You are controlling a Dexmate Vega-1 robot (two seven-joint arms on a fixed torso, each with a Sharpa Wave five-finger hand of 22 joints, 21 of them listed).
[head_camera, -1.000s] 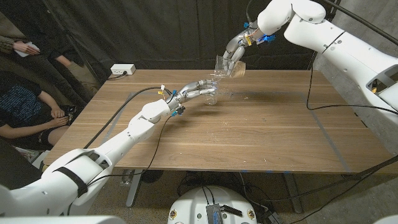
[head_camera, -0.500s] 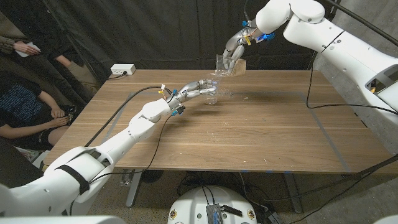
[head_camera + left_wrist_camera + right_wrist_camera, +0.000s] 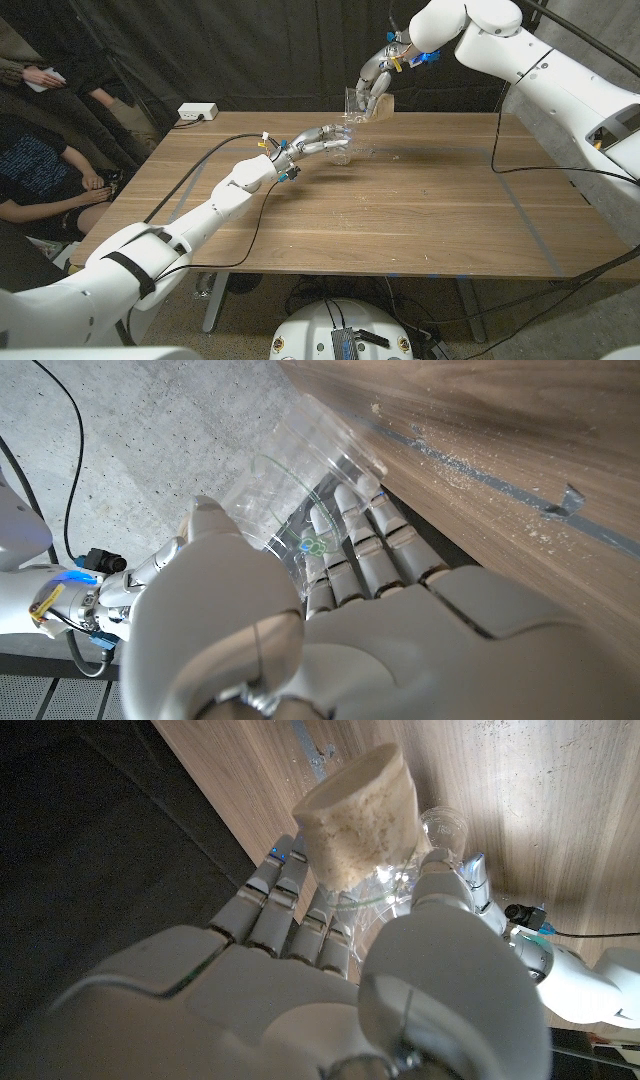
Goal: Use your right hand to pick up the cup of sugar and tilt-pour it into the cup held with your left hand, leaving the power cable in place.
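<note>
A wooden table [image 3: 400, 215] stood before a black curtain [image 3: 270, 50]. A white power strip [image 3: 197, 112] lay at the table's far left corner; seated people [image 3: 40, 160] were beside it.

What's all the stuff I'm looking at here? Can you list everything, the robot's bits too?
Sugar cup: one, clear plastic with tan sugar, held tilted above the table's far side.
Empty cup: one, clear, under the sugar cup, held above the table.
Table: one, brown wood.
Power strip: one, white, far left corner of the table.
Power cable: one, black, draped over the table's right side.
People: at least two, dark clothes, seated at far left.
Left hand: one, silver, holds the empty cup.
Right hand: one, silver, grips the sugar cup.
</note>
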